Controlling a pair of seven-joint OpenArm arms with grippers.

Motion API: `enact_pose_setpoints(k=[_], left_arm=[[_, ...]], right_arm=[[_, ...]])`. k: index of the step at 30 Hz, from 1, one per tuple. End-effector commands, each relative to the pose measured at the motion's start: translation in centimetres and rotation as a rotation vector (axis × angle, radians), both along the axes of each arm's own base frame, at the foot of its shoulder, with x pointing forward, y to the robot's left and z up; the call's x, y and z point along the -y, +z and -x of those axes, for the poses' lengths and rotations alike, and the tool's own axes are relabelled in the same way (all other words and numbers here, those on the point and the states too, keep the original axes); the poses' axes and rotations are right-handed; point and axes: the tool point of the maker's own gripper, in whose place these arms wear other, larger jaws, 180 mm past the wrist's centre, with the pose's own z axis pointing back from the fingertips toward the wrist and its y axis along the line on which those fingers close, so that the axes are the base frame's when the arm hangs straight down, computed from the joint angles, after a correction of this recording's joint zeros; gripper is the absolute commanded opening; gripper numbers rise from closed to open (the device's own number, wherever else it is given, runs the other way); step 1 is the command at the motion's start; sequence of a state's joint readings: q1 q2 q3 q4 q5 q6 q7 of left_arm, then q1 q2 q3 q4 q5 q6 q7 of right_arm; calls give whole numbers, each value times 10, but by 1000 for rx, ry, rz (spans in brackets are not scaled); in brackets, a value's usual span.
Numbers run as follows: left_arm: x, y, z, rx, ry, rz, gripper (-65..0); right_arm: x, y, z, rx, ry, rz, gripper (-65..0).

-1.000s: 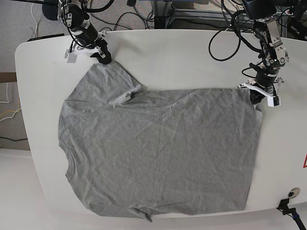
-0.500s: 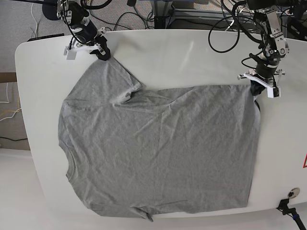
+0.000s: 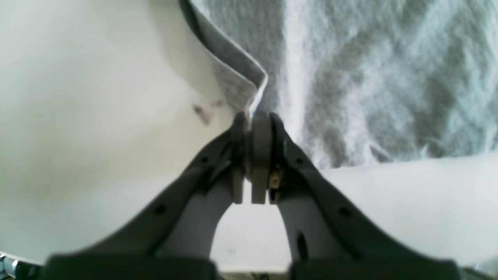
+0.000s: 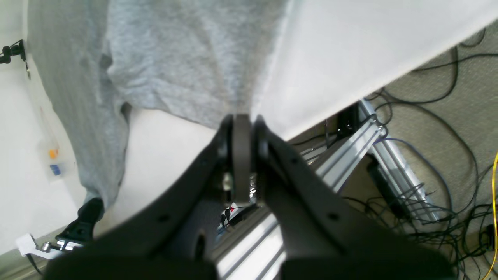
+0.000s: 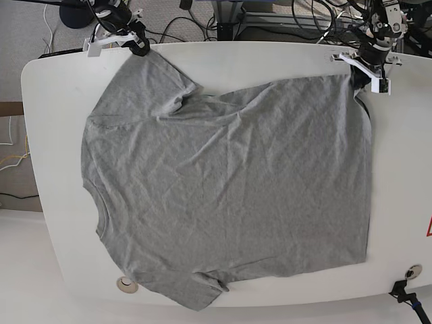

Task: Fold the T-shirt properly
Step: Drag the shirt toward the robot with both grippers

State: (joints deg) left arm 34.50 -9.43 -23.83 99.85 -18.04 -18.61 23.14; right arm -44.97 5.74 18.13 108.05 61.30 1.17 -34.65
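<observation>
The heather-grey T-shirt (image 5: 223, 182) lies spread on the white table (image 5: 270, 61), plain side up, collar at the left, wrinkled. My left gripper (image 5: 360, 75) is shut on the far hem corner at the view's right; the left wrist view shows the cloth edge (image 3: 241, 81) pinched between its closed pads (image 3: 260, 147). My right gripper (image 5: 140, 47) is shut on the far sleeve's edge at the view's left. The right wrist view shows its jaws closed on grey fabric (image 4: 186, 58) beside the table's rim (image 4: 350, 46).
Cables (image 5: 182, 27) and an aluminium frame (image 4: 350, 155) lie beyond the table's far edge. Two round grommets (image 5: 125, 285) (image 5: 412, 272) sit near the front edge. A red-and-white sticker (image 5: 428, 226) shows at the right border.
Both grippers have moved toward the table's far edge, dragging the shirt with them. The far sleeve and hem corner are now held higher above the table, and a grommet has been uncovered at the front left.
</observation>
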Motion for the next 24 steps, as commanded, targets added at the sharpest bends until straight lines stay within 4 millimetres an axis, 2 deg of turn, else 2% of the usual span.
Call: enact_pose_setpoints(k=[1,8,11,13,17,21,24], left_arm=[[2,13,6,24,-22,-13,-650],[10,20,46,-43,-58,-31,-650],[6,24,51,-46,-53,-44,-650],[6,25,49,-40,-52,-44,-650],[-3,42,12,65,-31,-63,-650],[-4,58,-19,152,-27,-68,-650],[-5,61,-37,146,-21,-67,-650]], right_arm=[[1,9,7,10,9,9,-650],[-2,17,27,-18,12,0,-650],[-2,23,24,-2,1,-43,-650],[0,29,12,31,3,-62,-650],[5,41,-21,117,24,-60,-650],[5,54,-50,197,21,-80,-650],[6,65,-71,256,35,-89,-650]])
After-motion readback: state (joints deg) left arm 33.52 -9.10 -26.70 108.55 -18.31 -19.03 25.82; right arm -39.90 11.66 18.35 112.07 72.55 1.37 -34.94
